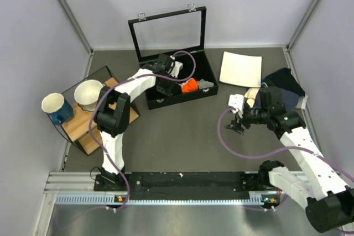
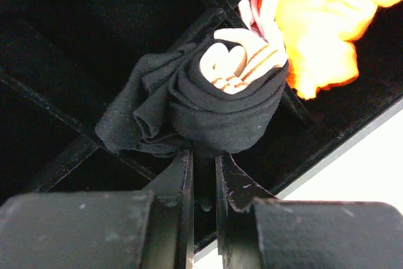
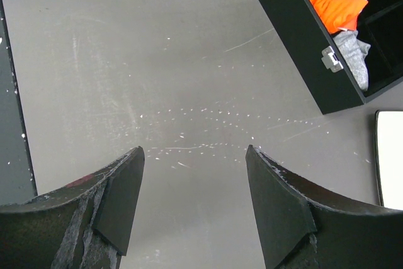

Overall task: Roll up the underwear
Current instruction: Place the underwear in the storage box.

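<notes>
The underwear (image 2: 220, 102) is a tight black roll with its pale striped waistband curled at the centre. It hangs over the dividers of the black box (image 2: 75, 155). My left gripper (image 2: 203, 155) is shut on the roll's lower edge, and a fold of black fabric sits between the narrow jaws. From the top view, the left gripper (image 1: 164, 85) reaches down into the box and the arm hides the roll. My right gripper (image 3: 195, 149) stands open over bare grey table with nothing between its fingers. It shows in the top view as the right gripper (image 1: 237, 125), well right of the box.
The box's glass lid (image 1: 168, 30) stands open at the back. An orange cloth roll (image 1: 189, 85) and a grey cloth (image 1: 206, 84) lie in the box. A white plate (image 1: 241, 69) and a navy garment (image 1: 285, 80) lie right. A wooden stand (image 1: 83, 128) at left holds a bowl (image 1: 88, 93) and a cup (image 1: 54, 105).
</notes>
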`<action>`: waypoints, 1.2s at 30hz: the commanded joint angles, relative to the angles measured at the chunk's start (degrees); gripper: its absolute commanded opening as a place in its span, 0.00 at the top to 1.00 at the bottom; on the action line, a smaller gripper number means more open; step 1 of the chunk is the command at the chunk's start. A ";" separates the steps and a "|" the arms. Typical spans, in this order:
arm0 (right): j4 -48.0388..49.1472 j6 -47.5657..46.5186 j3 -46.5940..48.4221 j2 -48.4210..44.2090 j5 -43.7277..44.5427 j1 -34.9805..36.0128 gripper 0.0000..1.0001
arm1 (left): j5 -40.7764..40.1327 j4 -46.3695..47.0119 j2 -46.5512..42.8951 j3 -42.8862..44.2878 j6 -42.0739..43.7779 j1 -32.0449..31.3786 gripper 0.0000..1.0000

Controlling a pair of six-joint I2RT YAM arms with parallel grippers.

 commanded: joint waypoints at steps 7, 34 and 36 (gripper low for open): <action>0.68 0.25 -0.80 0.59 -0.85 -0.37 0.33 | 3.10 -7.66 -4.75 -2.72 0.52 -1.90 0.61; 0.68 0.07 -0.97 1.82 -0.41 -0.37 0.33 | 4.25 -7.04 -11.88 4.40 2.10 -1.90 0.43; 0.68 0.07 -0.97 2.08 -0.41 -0.37 0.33 | 3.28 -7.83 -10.74 6.41 2.45 -1.82 0.42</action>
